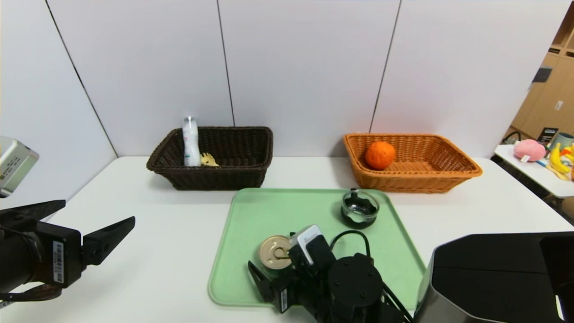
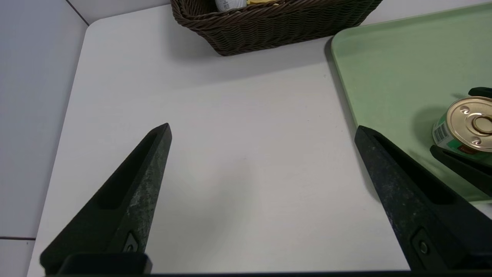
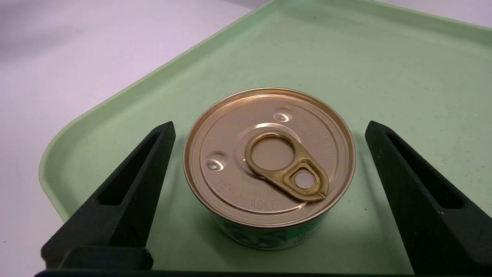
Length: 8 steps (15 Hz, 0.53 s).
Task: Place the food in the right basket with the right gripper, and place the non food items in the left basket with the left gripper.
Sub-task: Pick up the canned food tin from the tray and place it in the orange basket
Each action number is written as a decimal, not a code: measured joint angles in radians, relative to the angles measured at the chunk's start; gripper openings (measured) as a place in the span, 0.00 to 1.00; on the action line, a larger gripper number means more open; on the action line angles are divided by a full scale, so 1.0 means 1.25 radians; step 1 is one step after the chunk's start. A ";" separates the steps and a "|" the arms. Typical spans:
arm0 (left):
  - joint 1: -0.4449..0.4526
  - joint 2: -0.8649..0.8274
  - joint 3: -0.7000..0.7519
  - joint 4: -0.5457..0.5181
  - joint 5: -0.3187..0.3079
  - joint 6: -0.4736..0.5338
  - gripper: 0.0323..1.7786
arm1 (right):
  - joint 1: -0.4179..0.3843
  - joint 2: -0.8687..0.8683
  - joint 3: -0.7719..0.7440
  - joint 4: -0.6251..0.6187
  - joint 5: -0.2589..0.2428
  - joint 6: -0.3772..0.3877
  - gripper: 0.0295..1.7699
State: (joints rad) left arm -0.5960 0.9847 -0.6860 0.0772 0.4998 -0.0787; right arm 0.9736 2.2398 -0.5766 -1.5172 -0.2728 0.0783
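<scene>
Table: white, under the tray and both baskets.
Tray (image 1: 251, 206): green, the centre for the clock bearings in the head view.
Right basket (image 1: 421, 183): orange-tan wicker, between 1 and 2 o'clock.
Left basket (image 1: 224, 179): dark brown wicker, between 10 and 11 o'clock.
Left gripper (image 1: 99, 210): over the table, between 9 and 10 o'clock, its 2 fingers spread, holding nothing.
Right gripper (image 1: 270, 248): at 9 o'clock over the tray, closing, its 2 fingers apart around the can with a gap at each side.
Bottle (image 1: 191, 142): in the left basket, at its 9 o'clock, near upright.
Orange (image 1: 380, 155): in the right basket, at its 9 o'clock.
Dish (image 1: 359, 208): dark glass, on the tray, at 1 o'clock.
Can (image 3: 269, 161): on the tray, at 9 o'clock, upright, ungrasped.
Spoon (image 1: 208, 159): in the left basket, beside the bottle.
</scene>
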 joint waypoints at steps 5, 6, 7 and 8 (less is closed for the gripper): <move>0.000 -0.004 0.002 0.000 0.000 0.000 0.95 | 0.000 0.002 0.000 0.001 0.000 0.000 0.57; 0.000 -0.005 0.002 0.001 0.000 0.000 0.95 | 0.000 0.002 0.000 0.001 0.000 0.000 0.56; 0.000 -0.005 0.003 0.002 0.000 0.000 0.95 | 0.001 0.002 0.000 0.001 0.000 0.000 0.56; 0.000 -0.005 0.004 0.004 0.000 0.001 0.95 | 0.001 0.002 0.000 0.001 0.000 0.000 0.56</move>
State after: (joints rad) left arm -0.5964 0.9779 -0.6815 0.0821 0.4998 -0.0779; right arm 0.9751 2.2417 -0.5766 -1.5157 -0.2728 0.0779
